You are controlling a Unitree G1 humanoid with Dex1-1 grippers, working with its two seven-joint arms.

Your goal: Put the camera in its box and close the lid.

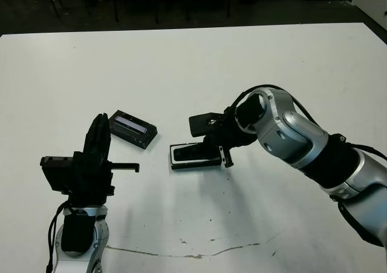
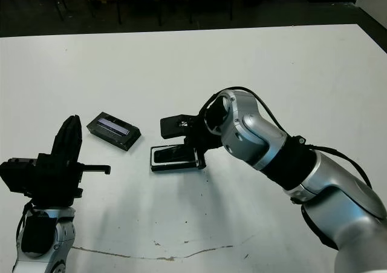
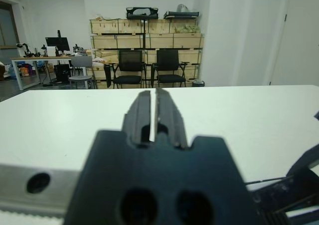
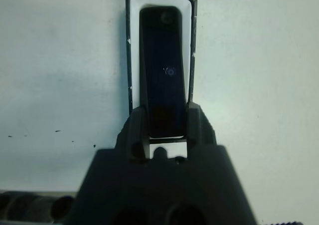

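Observation:
The box [image 1: 181, 166], a black tray with white lining, lies mid-table. The slim black camera [image 4: 162, 70] lies lengthwise inside it [image 4: 130, 45]. My right gripper [image 4: 164, 116] reaches down over the box's right end, and its two fingers [image 4: 138, 127] press the camera's near end from both sides. The lid [image 1: 133, 128], black with a pale glossy strip, rests on the table left of the box. My left gripper [image 1: 100, 134] points forward, nearly level, at the table's front left, apart from the lid, with its fingers [image 3: 143, 110] together on nothing.
A thin crack line [image 1: 199, 252] runs across the white table near the front edge. Chairs and stacked crates [image 3: 144, 40] stand beyond the far edge.

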